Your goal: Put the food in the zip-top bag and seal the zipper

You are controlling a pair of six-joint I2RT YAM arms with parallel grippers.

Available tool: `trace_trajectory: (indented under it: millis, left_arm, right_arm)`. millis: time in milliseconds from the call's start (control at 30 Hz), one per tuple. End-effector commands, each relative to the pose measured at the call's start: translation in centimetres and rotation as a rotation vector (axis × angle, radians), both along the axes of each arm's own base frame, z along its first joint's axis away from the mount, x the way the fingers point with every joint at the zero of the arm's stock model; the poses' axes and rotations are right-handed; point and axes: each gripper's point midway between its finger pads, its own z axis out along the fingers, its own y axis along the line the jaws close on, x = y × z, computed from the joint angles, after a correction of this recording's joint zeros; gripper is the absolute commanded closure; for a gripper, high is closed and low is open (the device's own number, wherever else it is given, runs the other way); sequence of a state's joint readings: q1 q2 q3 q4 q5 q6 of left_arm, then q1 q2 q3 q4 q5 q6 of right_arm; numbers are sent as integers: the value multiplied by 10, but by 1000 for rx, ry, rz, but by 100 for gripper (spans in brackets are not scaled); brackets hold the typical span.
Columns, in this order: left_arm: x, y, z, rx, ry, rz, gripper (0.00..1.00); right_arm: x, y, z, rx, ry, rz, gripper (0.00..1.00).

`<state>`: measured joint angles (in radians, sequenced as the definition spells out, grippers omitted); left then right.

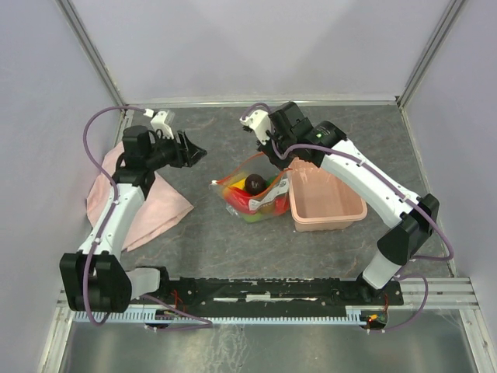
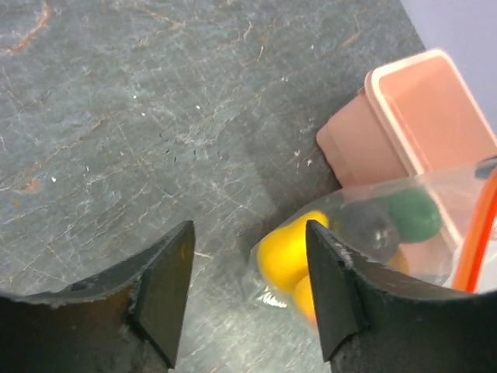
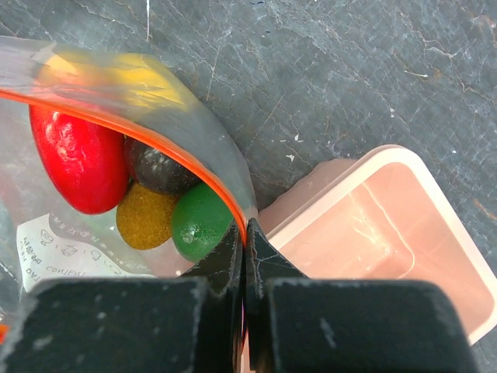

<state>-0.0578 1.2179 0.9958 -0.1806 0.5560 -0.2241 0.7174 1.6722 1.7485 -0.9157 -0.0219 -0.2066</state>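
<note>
**Effector state.** In the right wrist view, the right gripper (image 3: 245, 233) is closed to a narrow pinch on the rim of the zip-top bag (image 1: 252, 194), at the zipper (image 2: 475, 233). The left gripper (image 2: 248, 237) stands wide with nothing between its fingers.

**Location of task items.** In the top view, the bag lies at centre frame, touching the pink bin (image 1: 326, 203) on its right. The food (image 3: 78, 155) sits inside the bag: red, dark, green and yellow pieces show through the plastic. We see no loose pieces on the table. We judge the mouth to be unsealed.

**Hazards.**
- The pinch holds only a thin edge of film, so a sideways pull may let the strip slip free.
- Lifting the rim with the mouth open may tip the bag, and the glossy pieces would roll out.
- With only one point held, the two halves of the strip may close misaligned.
- The bin wall may snag the bag.

**Surface and room.** The table (image 1: 225, 245) is dark grey with a slate-like grain. A pink cloth (image 1: 159, 210) lies at left frame. Pale lilac walls (image 1: 256, 47) enclose three sides.
</note>
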Motion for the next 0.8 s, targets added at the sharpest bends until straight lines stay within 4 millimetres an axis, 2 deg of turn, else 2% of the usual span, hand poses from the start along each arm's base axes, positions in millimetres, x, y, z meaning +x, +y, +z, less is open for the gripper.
trace_trajectory:
  millis: [0,67,233,367,467,633,767]
  left_arm:
    - [-1,-8,3,11,-152,-164,30]
    - [-5,-10,-12,20,-123,-204,27]
    - [-20,-12,-43,71,-92,-301,26]
    - [-17,4,-61,176,-133,-243,26]
    - [-20,9,-65,218,-174,-245,26]
    - [-45,-11,-65,178,-268,-416,26]
    - [-47,-21,-57,153,-340,-487,26]
  right_arm:
    - [9,5,21,45,-63,5,99]
    - [10,4,18,42,-59,-6,99]
    - [18,-4,17,19,-91,-55,99]
    - [23,-12,20,5,-120,-69,99]
    - [22,-16,20,-1,-129,-70,99]
    - [20,-20,14,-4,-131,-62,99]
    - [17,-15,13,17,-122,-42,99]
